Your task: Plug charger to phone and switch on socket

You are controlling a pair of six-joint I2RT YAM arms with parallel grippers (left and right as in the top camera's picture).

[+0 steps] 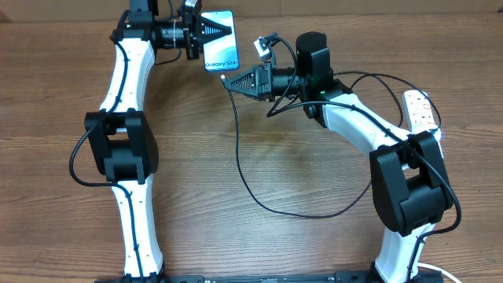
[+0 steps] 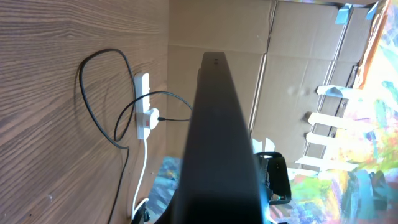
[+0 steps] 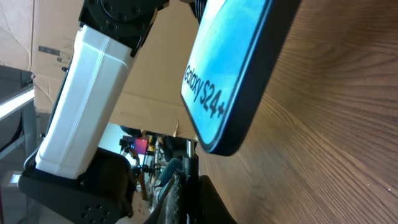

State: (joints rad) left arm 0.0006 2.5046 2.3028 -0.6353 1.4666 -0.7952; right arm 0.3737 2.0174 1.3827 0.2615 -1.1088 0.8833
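Right wrist view puts the phone (image 3: 230, 68) right ahead of your plug, with the short edge that carries the Galaxy lettering turned toward you. The left gripper (image 1: 211, 31) is clamped on the phone at the far side of the table (image 1: 299, 157), holding it on a tilt. Your right gripper (image 1: 232, 80) is clenched on the free end of the charger (image 1: 238, 149), the tip just short of that edge — not yet in, as I judge it. The port itself is not visible, so the likely failure is a misaligned push: the tip skates off the rim, bends, or turns the phone in the left grip. The cable's loose loop could also drag as you move. The socket (image 1: 421, 110) lies well apart on the right and both grippers are busy, so its switch must wait — let go too soon and the plug may pull out. No containers are in view.
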